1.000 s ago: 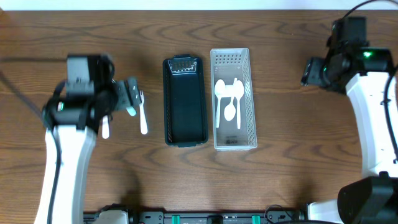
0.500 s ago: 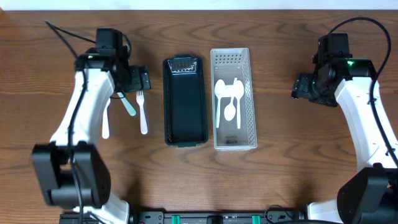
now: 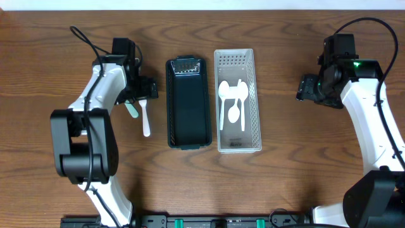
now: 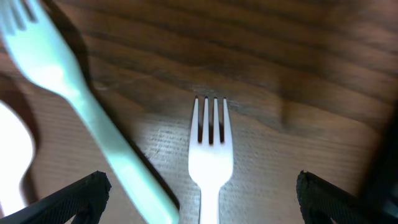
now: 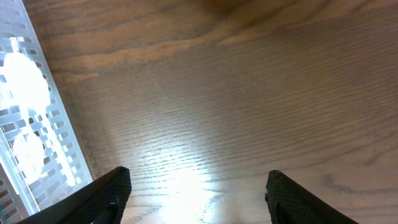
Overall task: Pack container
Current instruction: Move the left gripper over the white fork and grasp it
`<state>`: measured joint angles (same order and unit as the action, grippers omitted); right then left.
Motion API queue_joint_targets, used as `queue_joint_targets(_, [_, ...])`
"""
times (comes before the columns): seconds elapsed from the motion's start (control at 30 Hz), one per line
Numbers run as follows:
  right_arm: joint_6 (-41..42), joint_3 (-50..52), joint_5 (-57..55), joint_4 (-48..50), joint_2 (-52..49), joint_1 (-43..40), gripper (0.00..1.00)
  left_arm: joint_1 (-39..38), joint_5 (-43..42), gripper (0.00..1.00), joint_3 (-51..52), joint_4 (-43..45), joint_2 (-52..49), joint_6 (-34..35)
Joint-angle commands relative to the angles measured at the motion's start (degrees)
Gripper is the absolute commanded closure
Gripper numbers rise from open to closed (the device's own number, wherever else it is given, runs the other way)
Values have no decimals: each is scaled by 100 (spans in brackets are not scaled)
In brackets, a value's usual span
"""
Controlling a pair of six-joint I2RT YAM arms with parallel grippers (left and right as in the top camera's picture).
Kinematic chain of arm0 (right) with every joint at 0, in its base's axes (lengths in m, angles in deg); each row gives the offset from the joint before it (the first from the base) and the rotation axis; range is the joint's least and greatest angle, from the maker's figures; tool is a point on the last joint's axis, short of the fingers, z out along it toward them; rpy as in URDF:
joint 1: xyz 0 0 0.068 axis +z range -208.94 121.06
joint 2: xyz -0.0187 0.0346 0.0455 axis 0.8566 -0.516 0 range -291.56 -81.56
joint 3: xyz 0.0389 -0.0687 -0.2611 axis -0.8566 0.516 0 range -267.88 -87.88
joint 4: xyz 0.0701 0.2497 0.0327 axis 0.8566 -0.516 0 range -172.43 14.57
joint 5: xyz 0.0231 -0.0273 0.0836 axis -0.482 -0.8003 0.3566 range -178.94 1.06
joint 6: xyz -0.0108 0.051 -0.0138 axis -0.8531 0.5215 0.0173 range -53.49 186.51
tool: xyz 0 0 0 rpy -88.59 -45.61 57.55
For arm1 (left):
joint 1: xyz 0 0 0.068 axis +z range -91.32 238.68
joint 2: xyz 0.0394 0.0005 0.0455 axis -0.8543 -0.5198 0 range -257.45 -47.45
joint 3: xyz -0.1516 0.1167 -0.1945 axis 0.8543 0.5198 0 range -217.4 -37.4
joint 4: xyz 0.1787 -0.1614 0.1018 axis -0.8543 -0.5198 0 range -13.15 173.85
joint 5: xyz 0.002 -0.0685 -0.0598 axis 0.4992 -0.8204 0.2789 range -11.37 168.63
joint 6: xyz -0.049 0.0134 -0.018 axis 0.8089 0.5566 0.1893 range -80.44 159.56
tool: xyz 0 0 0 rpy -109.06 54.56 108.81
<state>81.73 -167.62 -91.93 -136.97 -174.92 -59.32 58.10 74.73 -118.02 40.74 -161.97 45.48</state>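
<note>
Though wide open, left end effector (image 4: 202, 198) directly over white fork (image 4: 210, 155).

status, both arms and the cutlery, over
Left end effector open, low over white plastic fork on the wooden table, nothing gripped. Right end effector open, empty, over the table. Pale green plastic utensil lies close beside the fork; black rectangular container empty.

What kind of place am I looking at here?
Likely a robot test bench: a left arm and right arm over a wooden table, with a plastic fork and a basket of spoons.
</note>
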Motion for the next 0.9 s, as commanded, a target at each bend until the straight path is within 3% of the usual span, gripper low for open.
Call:
queue_joint_targets(0.0, [-96, 9, 24, 9, -28, 57, 27, 17, 44, 2, -90, 15, -210, -76])
queue_joint_targets(0.87, [-120, 11, 22, 66, -28, 57, 27, -348, 52, 2, -61, 179, -326, -310])
